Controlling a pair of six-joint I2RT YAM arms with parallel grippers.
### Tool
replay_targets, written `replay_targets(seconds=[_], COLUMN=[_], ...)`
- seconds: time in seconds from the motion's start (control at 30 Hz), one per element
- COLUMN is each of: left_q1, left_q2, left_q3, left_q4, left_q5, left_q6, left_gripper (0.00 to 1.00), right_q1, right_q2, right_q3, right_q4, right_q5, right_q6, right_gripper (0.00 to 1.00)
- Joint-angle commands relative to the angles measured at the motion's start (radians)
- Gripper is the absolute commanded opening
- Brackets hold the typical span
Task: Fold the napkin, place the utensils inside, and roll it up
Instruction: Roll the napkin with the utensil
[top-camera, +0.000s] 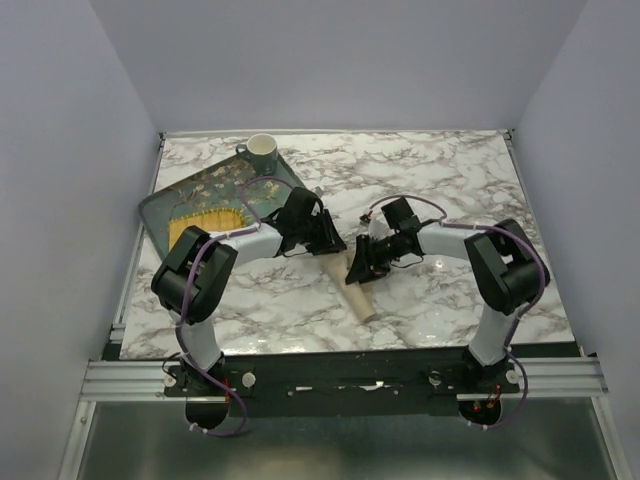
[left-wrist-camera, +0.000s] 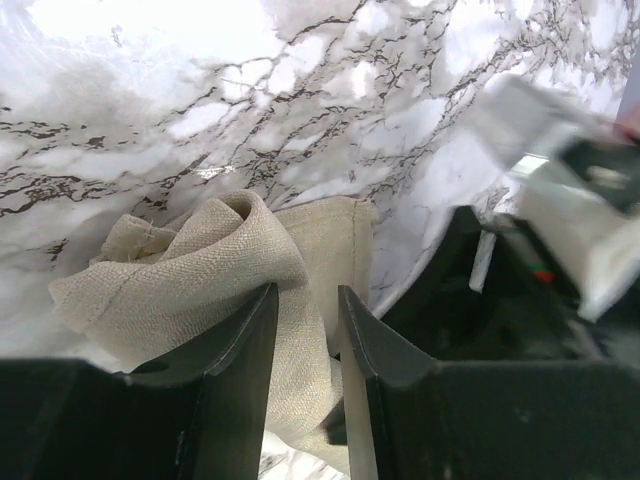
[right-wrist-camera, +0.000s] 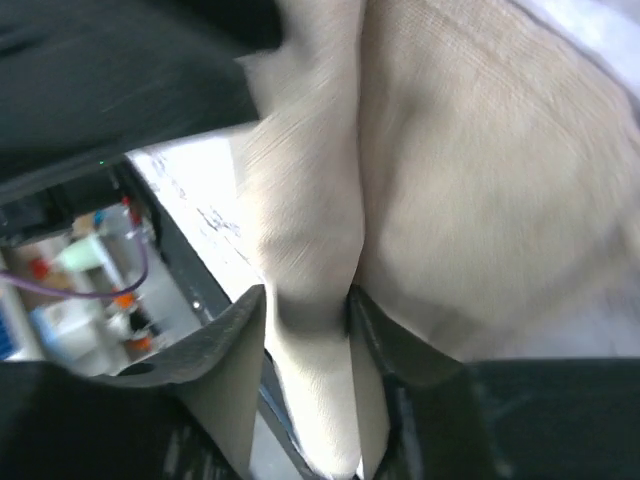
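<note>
The beige napkin (top-camera: 362, 300) lies rolled into a narrow tube at the table's middle, slanting toward the front. My left gripper (top-camera: 333, 248) is at its far end, jaws partly open and closing around a fold of the cloth (left-wrist-camera: 200, 270); midway between its tips is cloth (left-wrist-camera: 307, 300). My right gripper (top-camera: 360, 270) is just below, with the cloth (right-wrist-camera: 470, 150) between its opening jaws (right-wrist-camera: 305, 300). The spoon is hidden; I cannot see it in any view.
A dark teal floral tray (top-camera: 165, 205) sits at the back left with a yellow item (top-camera: 205, 222) on it and a green-and-white mug (top-camera: 262, 152) at its far corner. The marble table (top-camera: 450, 170) has raised side rails.
</note>
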Motion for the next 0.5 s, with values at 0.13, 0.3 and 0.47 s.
replay_targets(seconds=[0.13,0.3,0.47], left_q1=[0.008,0.022,0.052], left_q2=[0.012,0.009,0.029], left_q3=[-0.019,-0.024,-0.027], left_q4=[-0.062,-0.058,-0.045], left_q5=[-0.053,-0.01,0.034], left_q6=[0.029,-0.004,-0.029], left_gripper=[0.39,0.38,0.37], right_q1=[0.18,0.338,0.501], right_q2=[-0.328,-0.326,-0.241], right_q3=[0.032,0.078,0.144], right_q4=[-0.22,-0.244,-0.265], right_q5=[0.553,0.835,1.167], right_q6=[-0.042,-0.013,-0.013], right_gripper=[0.57,0.62,0.65])
